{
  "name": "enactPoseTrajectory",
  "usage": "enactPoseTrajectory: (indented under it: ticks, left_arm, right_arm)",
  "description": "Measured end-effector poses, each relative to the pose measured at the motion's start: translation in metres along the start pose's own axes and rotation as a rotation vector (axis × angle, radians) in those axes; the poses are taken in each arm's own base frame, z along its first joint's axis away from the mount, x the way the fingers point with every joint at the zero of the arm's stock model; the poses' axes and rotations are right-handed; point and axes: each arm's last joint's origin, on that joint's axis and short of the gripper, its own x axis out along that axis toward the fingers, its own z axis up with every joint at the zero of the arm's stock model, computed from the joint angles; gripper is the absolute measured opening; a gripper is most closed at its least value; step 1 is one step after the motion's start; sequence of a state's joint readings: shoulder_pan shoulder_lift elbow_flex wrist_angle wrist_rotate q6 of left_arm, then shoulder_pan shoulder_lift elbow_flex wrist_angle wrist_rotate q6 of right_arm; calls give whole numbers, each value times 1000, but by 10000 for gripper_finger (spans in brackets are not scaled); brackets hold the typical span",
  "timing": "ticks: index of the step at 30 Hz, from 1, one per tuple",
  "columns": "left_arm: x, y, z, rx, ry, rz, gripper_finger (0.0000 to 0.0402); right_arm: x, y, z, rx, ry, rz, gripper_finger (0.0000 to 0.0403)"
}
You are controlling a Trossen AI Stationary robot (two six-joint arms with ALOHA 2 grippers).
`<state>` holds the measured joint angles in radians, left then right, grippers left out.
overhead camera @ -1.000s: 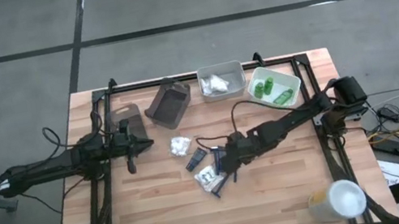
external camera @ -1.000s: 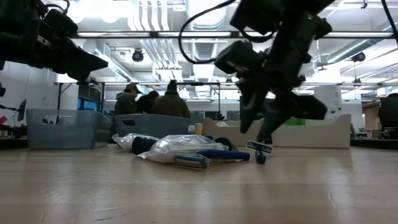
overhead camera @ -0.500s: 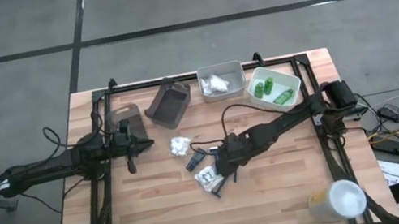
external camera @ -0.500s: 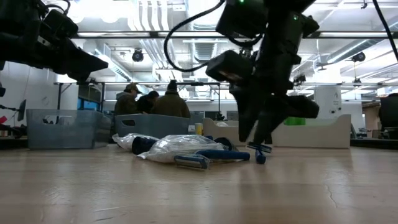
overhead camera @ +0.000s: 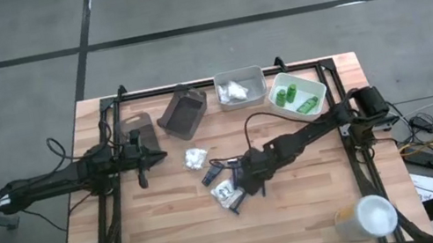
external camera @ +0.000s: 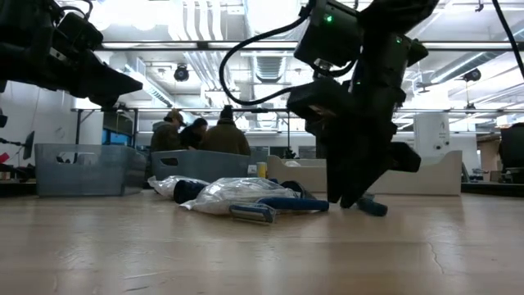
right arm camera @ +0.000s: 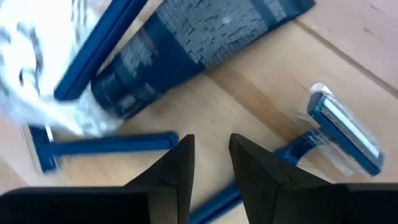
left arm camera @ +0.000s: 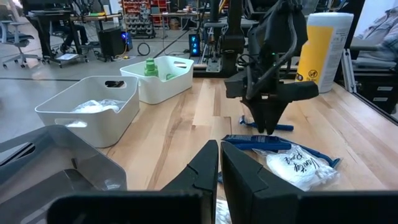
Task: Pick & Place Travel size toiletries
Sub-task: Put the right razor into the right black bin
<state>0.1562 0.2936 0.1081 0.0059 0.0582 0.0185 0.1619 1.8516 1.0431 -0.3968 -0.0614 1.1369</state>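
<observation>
Travel size toiletries (overhead camera: 226, 187) are lying in a loose pile mid-table: blue razors (right arm camera: 344, 137), a dark navy tube (right arm camera: 205, 46) and a white crinkly packet (left arm camera: 297, 167). Right gripper (overhead camera: 244, 185) is pressing its tips down to the wood at the pile's edge; right wrist view is showing its fingers (right arm camera: 176, 171) narrowly apart with a blue razor handle (right arm camera: 214, 200) running between them, whether gripped I cannot tell. Another white packet (overhead camera: 195, 156) is lying just apart from the pile. Left gripper (left arm camera: 219, 163) is hovering above the table's left side with fingers together, holding nothing. Along the far edge: dark tray (overhead camera: 183, 112), white bin (overhead camera: 256, 94) holding white packets, white tray (overhead camera: 310, 86) holding green bottles (overhead camera: 295, 99). Yellow-and-white canister (overhead camera: 374, 216) is standing at the near right corner. Printing on the packet and tube is too blurred to read. People (external camera: 201, 135) are standing in the room behind
</observation>
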Motion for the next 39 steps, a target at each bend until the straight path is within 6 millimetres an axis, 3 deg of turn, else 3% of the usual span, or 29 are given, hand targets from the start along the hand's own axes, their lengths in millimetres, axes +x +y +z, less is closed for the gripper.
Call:
enactPoseTrajectory:
  ticks: [3, 6, 14, 17, 23, 31, 39]
  left_arm:
    - [0, 0, 0, 0, 1, 0, 23]
    - [0, 0, 0, 0, 1, 0, 23]
    - [0, 0, 0, 0, 1, 0, 23]
    - [0, 0, 0, 0, 1, 0, 23]
    - [0, 0, 0, 0, 1, 0, 23]
    - [0, 0, 0, 0, 1, 0, 23]
    - [0, 0, 0, 0, 1, 0, 23]
  right_arm:
    - [-7, -3, -2, -123, 26, -17, 100]
    - [-19, -9, -7, -135, 61, -78, 92]
    - [-73, -13, -14, 2, 21, -69, 86]
    - [-83, -16, -18, 96, -2, -63, 91]
    - [-69, -30, -23, 229, 18, -152, 99]
    - [-43, -25, -18, 216, 16, -146, 118]
    - [-31, -26, -18, 207, 51, -172, 134]
